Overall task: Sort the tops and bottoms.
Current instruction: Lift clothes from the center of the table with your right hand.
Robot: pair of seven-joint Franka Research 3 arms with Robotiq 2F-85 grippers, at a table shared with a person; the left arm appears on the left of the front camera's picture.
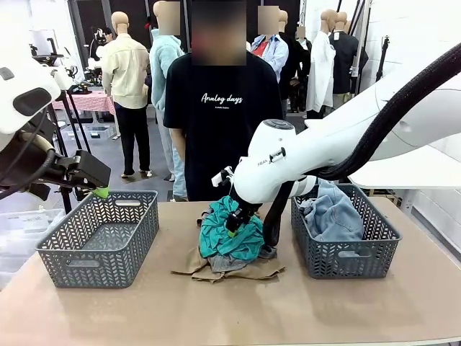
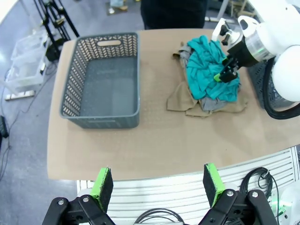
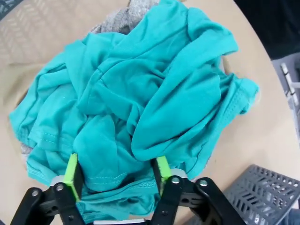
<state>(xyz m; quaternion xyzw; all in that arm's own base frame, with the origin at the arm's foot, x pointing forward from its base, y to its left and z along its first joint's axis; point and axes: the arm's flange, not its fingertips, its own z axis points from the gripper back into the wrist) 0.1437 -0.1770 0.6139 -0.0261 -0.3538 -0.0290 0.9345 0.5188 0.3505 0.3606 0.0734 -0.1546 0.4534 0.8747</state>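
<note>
Landmark: right basket [image 1: 346, 254], grey, on the table [image 1: 216, 313].
Bottoms: denim bottoms [image 1: 335, 213], light blue, lie inside the right basket.
Tops: teal top [image 1: 230, 234] is heaped just left of the right basket, over the grey top [image 2: 213, 104] and khaki top [image 1: 252, 272].
Right gripper [image 3: 117, 161]: sunk into the teal top, pads either side of a fold. It is closing, not yet clamped.
Left gripper [image 2: 157, 185]: jaws apart and empty, well left of the right basket.
</note>
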